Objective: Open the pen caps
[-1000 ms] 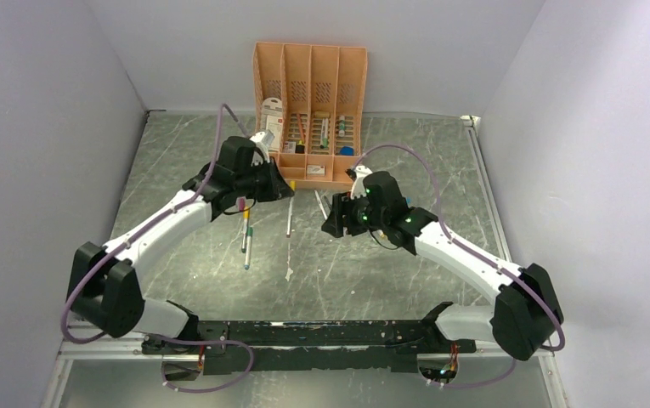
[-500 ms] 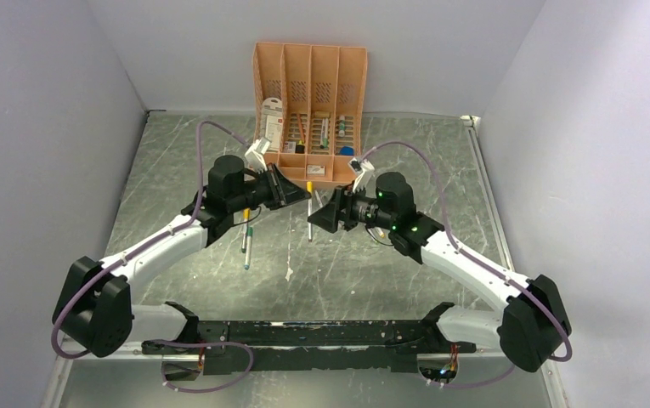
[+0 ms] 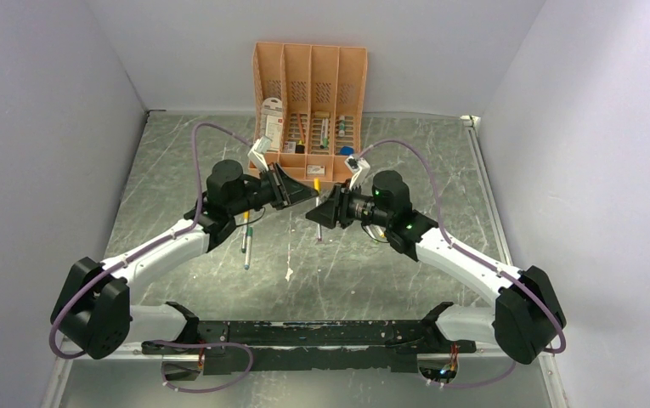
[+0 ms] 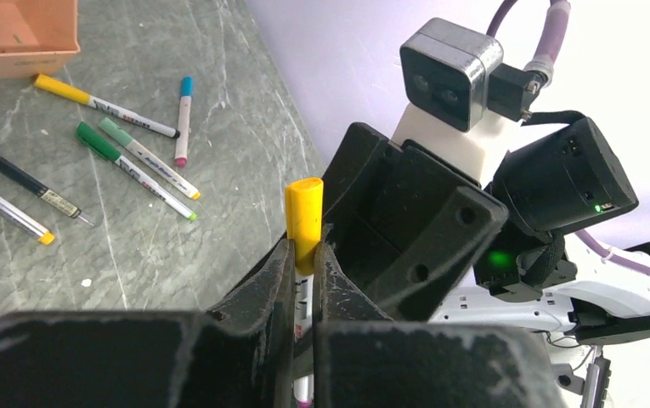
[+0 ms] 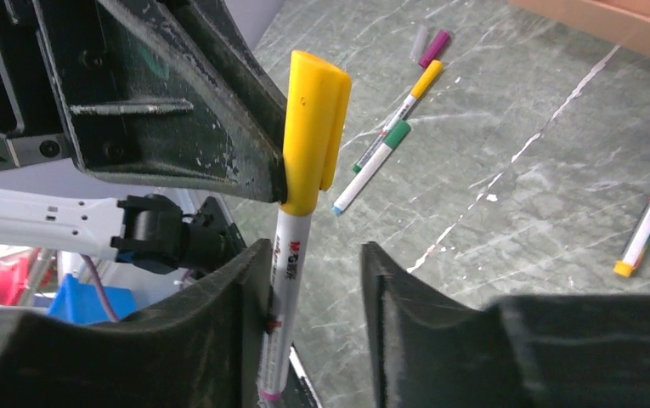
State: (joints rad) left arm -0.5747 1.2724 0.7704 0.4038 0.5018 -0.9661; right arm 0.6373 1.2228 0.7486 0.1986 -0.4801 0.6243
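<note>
Within the last second you've brought both arms together above the tabletop [image 3: 389, 280]. Your left fingers [image 4: 283, 268] are clamped tight on the upright pen [image 5: 285, 272], seemingly at the base of its yellow cap [image 5: 313, 127]. Your right fingers [image 5: 249, 280] are half open and closing in around the barrel, not yet gripping it. The cap is still on.

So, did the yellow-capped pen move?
Yes. The yellow-capped pen, gripped by the left pincer, has shifted right and nearer the front of the orange organiser.
</note>
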